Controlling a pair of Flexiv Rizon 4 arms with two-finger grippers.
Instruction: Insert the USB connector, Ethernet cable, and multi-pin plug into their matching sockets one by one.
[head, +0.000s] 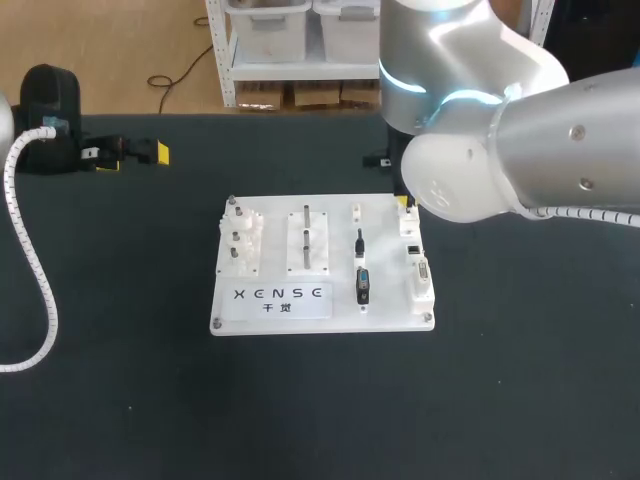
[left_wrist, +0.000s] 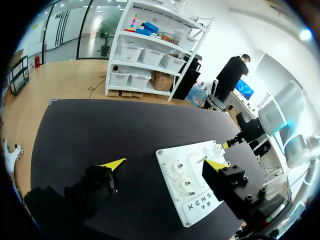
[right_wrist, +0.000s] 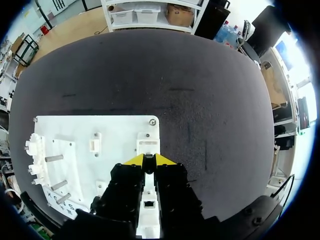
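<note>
Black tabletop bearing a white socket board (head: 335, 240). Right claw (right_wrist: 148, 160) low over the board's far right corner, yellow tips drawn nearly together on a small dark piece, probably the USB connector (right_wrist: 148, 163). Directly under the claw, a white socket strip (right_wrist: 148, 220); just ahead of the tips, a white socket block (right_wrist: 148, 145), likely the target. Seemingly light, short and rigid, that connector: best held by the flat sides of its shell, kept square to the slot, pressed straight without wiggling. Beside the claw, toward the board's middle, a thin black plug (head: 360, 243) and a chunkier multi-pin plug (head: 362, 285), both resting in holders. Well apart, beyond the board's left edge, left claw (left_wrist: 165, 164) wide open, holding nothing.
</note>
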